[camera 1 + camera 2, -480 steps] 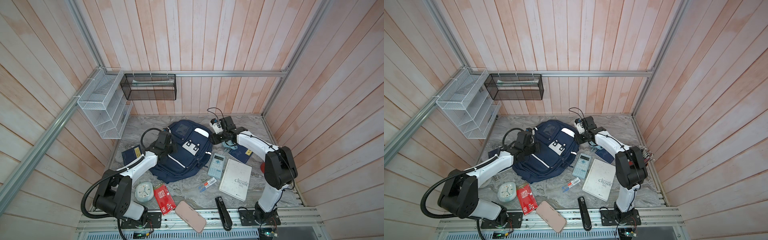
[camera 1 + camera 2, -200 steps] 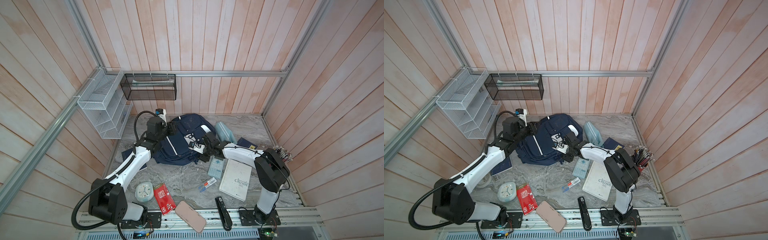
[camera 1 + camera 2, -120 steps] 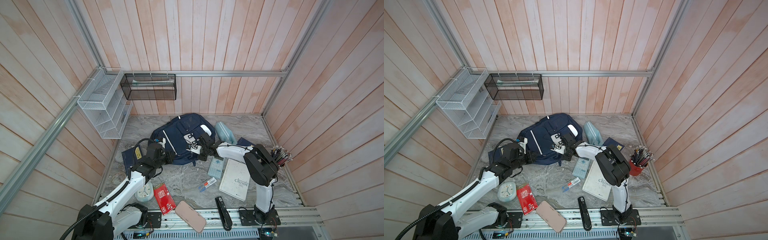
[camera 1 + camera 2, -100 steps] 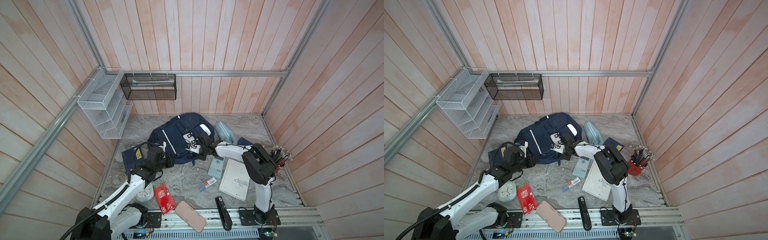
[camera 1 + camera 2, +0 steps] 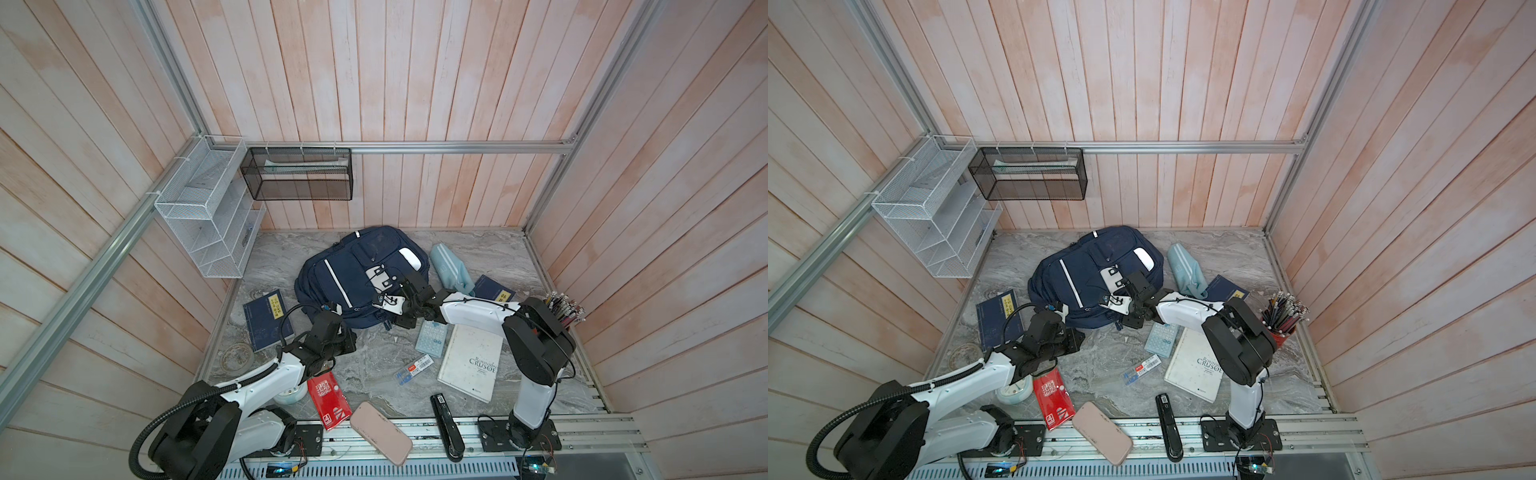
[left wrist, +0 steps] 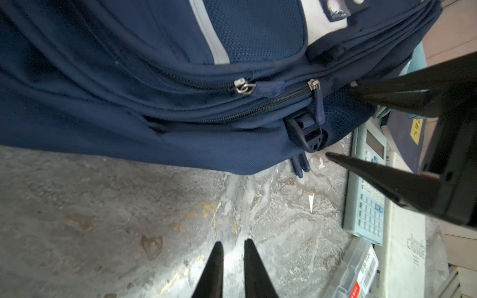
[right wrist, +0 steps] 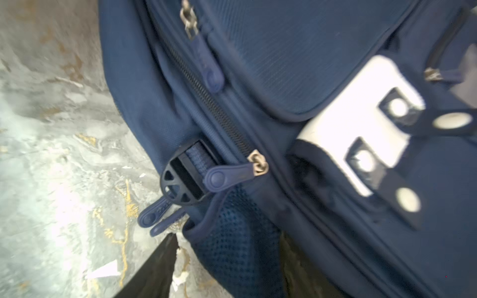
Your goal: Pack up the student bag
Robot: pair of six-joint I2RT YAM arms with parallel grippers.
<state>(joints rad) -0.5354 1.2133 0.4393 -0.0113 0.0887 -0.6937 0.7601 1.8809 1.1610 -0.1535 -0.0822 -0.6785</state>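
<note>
**A:** Bag position?

**B:** Bag [image 5: 357, 282] lies flat on the counter [image 5: 374, 365], front pockets up. The zips in sight are closed. Its near edge sits just ahead of the left jaws, not touching, with bare counter between.

**A:** Left jaws?

**B:** Nearly together, with a thin slit and nothing in it. Low over the counter.

**A:** Right jaws?

**B:** Well apart, astride the bag's corner. One jaw is against the mesh pocket [image 7: 232, 245], the other down by the counter. Buckle [image 7: 183, 178] and two loose zip pulls lie just ahead of the gap. I see them holding nothing.

**A:** Clutter near them?

**B:** Calculator [image 5: 432, 336] lies under the lower right jaw, with the book [image 5: 469, 365] just beside it, to the right. Pouch [image 5: 451, 270] is beside the right arm, close to the bag. Lead case [image 5: 413, 369] is off to one side of the left jaws, notebook [image 5: 268, 320] to the other. Red booklet [image 5: 328, 395] and clock [image 5: 1015, 390] are behind them, partly under the left arm.

**A:** View differences?

**B:** In both top views the jaws are too small and dark to read any gap. The left wrist view shows both pairs at once. The right wrist view is blurred and adds the white patch [image 7: 356, 134] with studs. Only one jaw shows clearly there.
</note>
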